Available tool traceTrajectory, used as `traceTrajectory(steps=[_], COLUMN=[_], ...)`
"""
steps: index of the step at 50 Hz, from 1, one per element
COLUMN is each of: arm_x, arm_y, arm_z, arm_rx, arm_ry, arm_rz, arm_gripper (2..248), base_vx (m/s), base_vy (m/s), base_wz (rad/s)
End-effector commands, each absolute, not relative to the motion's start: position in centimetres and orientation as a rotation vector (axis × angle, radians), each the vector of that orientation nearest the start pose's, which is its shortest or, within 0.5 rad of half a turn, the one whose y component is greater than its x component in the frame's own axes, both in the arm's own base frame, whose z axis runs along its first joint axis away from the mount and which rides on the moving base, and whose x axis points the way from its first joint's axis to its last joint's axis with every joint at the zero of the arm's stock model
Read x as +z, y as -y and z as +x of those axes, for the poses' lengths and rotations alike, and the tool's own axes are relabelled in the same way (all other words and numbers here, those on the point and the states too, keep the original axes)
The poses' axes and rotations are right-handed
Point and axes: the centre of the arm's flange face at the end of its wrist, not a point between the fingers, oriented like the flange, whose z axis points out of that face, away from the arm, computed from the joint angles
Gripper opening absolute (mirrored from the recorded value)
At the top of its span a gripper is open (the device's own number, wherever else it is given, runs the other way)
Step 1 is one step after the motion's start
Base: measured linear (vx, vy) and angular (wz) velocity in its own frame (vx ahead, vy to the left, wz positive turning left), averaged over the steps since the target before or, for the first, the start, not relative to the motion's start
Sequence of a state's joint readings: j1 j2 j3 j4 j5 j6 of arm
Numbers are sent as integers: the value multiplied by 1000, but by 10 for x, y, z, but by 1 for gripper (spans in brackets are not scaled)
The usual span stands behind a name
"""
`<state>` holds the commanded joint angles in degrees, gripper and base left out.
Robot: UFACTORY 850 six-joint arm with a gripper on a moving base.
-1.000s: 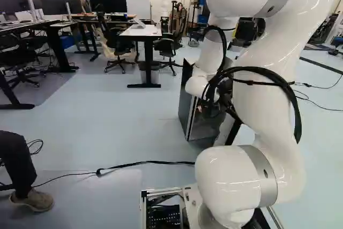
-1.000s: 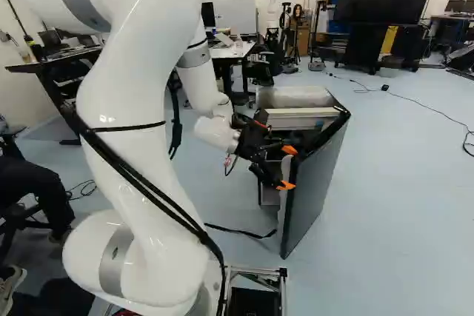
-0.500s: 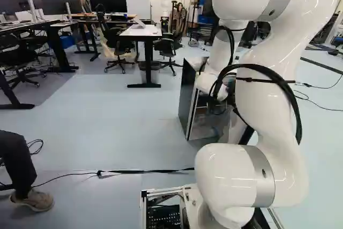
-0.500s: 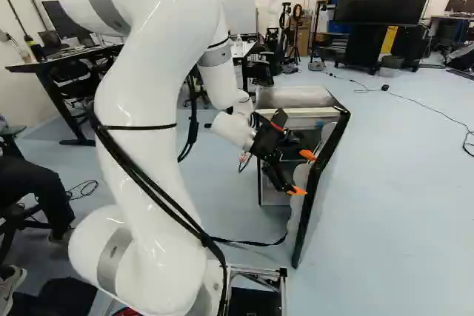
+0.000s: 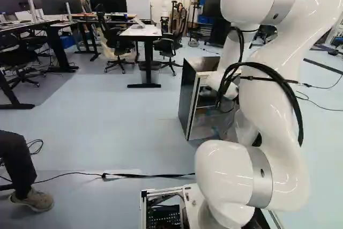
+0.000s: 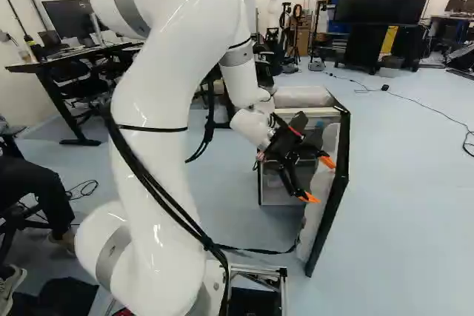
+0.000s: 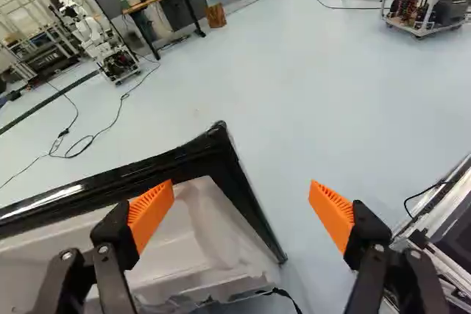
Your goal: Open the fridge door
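1. Left base view: we find the white arm (image 5: 268, 92) filling the right of the frame. It bends over the fridge (image 5: 187, 97), right of centre on the pale floor, and hides its own far end.
2. Right base view: the fridge door (image 6: 333, 199) stands swung out, right of centre, its black rim running down toward the lower middle. The gripper (image 6: 321, 180) reaches in from the left on the door's inner side, placed there, we judge, to push it outward rather than pull. The tips may be touching the white liner (image 6: 319, 212); we cannot be sure.
3. Wrist view: we see the fingers spread wide, pinching nothing. One orange pad (image 7: 151, 212) sits over the liner, inside the rim; the other (image 7: 331, 215) is beyond the door's corner, over bare floor. An open spread suits shoving, and the opening looks nearly done.
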<state>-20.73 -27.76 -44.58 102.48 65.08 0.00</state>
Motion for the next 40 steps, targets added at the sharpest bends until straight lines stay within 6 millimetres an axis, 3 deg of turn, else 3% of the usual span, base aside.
traceTrajectory(steps=[22,40], arm_x=[305,306], arm_y=[285,310], arm_z=[385,387], arm_rx=[851,845], arm_ry=[2045,2064], arm_rz=[721,664], arm_gripper=[247,247], base_vx=[0,0], base_vy=[0,0], base_wz=[0,0])
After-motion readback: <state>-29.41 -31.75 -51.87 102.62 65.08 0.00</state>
